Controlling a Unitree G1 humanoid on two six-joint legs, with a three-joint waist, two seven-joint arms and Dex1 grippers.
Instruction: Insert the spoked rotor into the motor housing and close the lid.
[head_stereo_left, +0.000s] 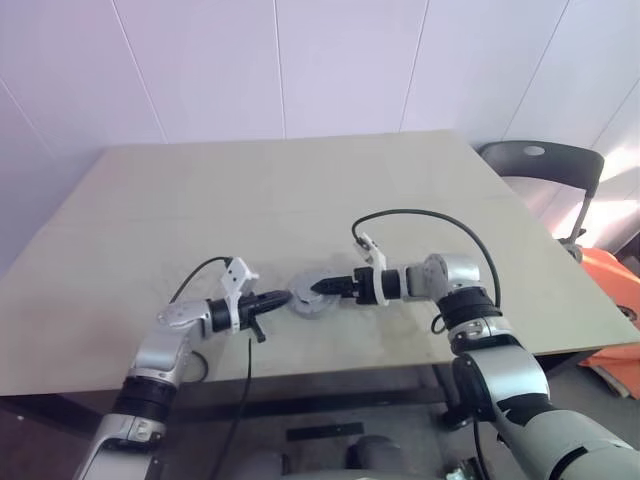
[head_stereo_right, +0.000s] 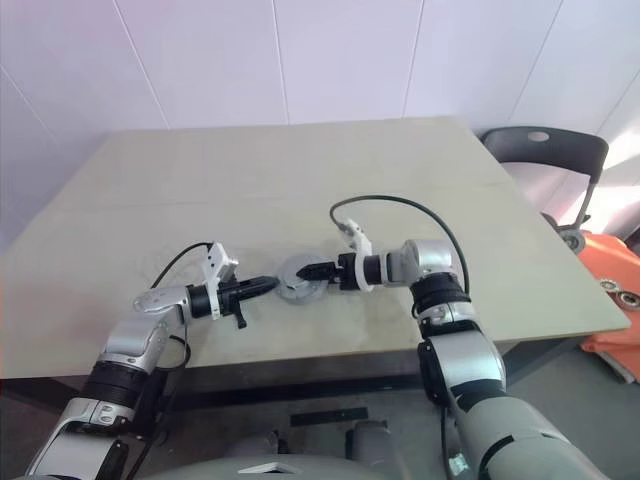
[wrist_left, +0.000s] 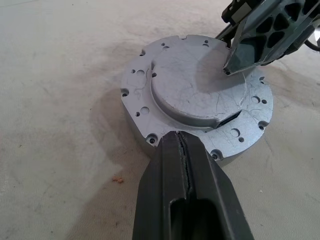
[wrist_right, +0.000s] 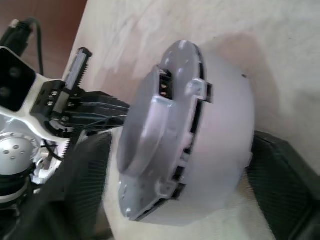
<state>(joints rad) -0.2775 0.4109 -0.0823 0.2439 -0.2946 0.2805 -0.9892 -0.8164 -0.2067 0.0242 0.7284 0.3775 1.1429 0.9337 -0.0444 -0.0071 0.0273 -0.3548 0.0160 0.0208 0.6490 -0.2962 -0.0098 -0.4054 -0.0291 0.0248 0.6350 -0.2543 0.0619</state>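
The motor housing (head_stereo_left: 303, 303) sits on the wooden table (head_stereo_left: 300, 190) near its front edge. The grey lid (wrist_left: 200, 90) lies flat on top of it, covering the inside. The spoked rotor is hidden. My left gripper (wrist_left: 182, 142) is shut, with its tips against the housing's rim on the left side. From the right, my right gripper (head_stereo_left: 318, 288) reaches over the housing with its jaws apart. One of its fingers (wrist_left: 250, 45) hangs with its tip at the lid's raised centre. In the right wrist view the housing (wrist_right: 190, 150) stands between the two fingers (wrist_right: 75, 190).
A dark chair (head_stereo_left: 545, 165) stands past the table's far right corner, and an orange object (head_stereo_left: 615, 290) sits low at the right. The table's front edge (head_stereo_left: 300, 375) runs just below both arms. A small crumb (wrist_left: 118, 179) lies by the housing.
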